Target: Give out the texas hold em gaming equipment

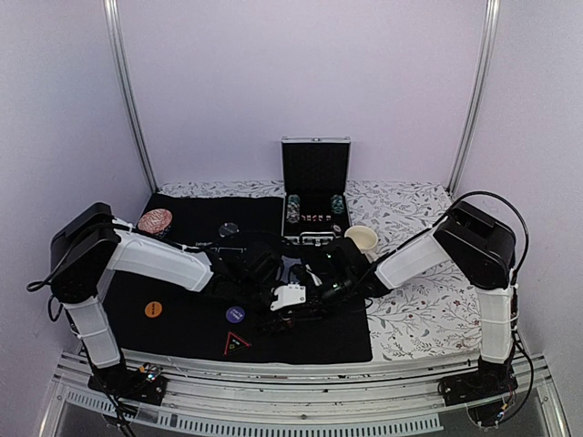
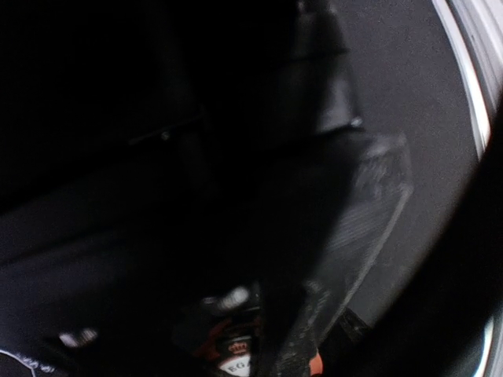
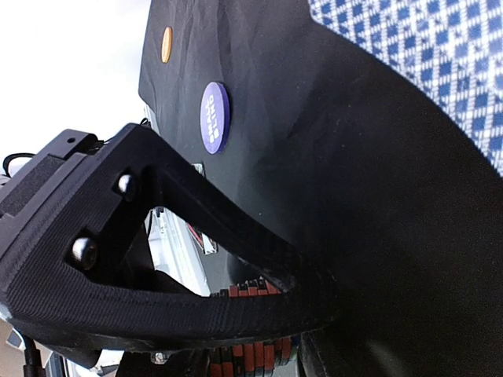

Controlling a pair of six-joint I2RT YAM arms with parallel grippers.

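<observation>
Black mat carries both arms, which meet at its middle. Right gripper seems closed narrowly on the chip stack. For the left gripper I cannot tell, because its view is too dark. If they collide there, chips could spill. The right wrist view shows the stack's red-black edges, which the top view hides.

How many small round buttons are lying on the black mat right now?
3: an orange round button at front left, a purple round button at front centre, and a greyish round button farther back. Others may be hidden.
</observation>
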